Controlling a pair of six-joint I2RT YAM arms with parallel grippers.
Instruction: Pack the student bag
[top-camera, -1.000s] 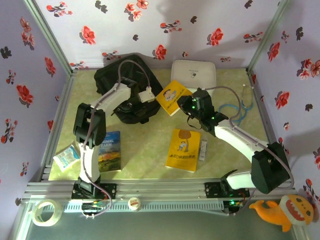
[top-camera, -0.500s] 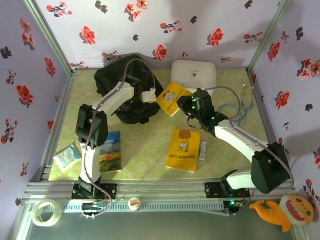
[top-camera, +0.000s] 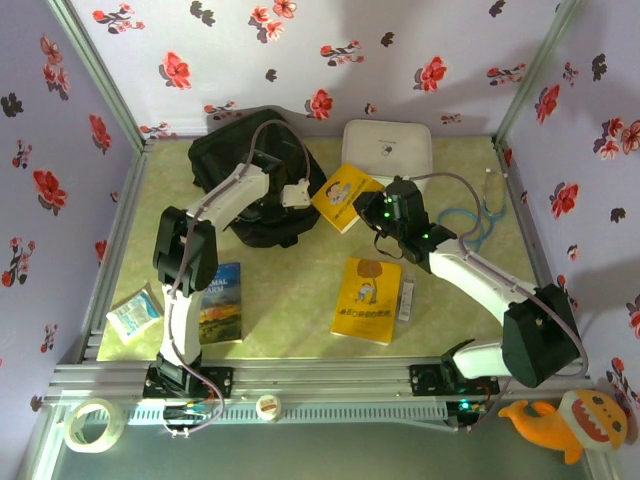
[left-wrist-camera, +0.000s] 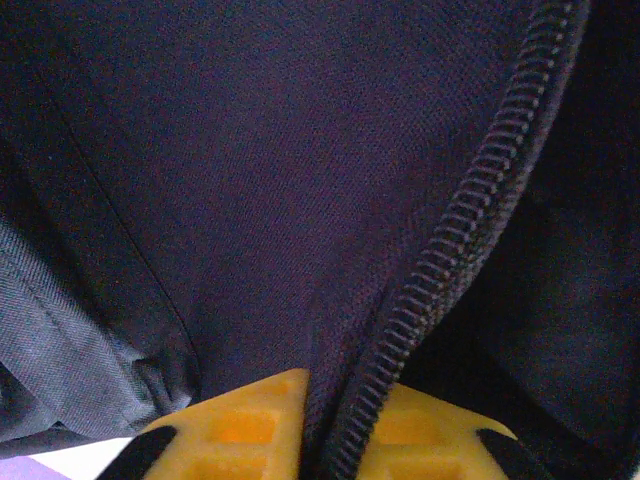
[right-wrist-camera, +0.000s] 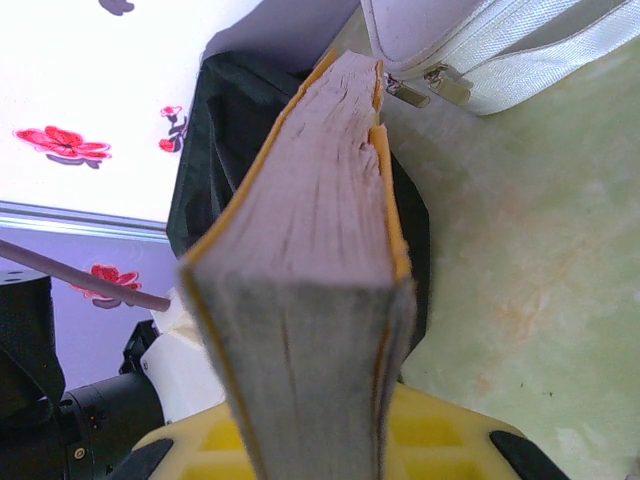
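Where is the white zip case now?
In the top view the white zip case lies at the back of the table, right of the black backpack and just behind the yellow book in the right claw.

From above, the left arm (top-camera: 225, 195) hides part of the student bag (top-camera: 215, 155). The lower edge of each wrist view cuts off the left tool (left-wrist-camera: 325, 430) and right tool (right-wrist-camera: 320, 445); the upper edge cuts the white case (right-wrist-camera: 500, 50); the yellow book (right-wrist-camera: 310, 260) covers the right tool's gap

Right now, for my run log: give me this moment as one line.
left gripper: shut on student bag zipper edge | right gripper: shut on yellow book, beside the bag | book: not yet in bag
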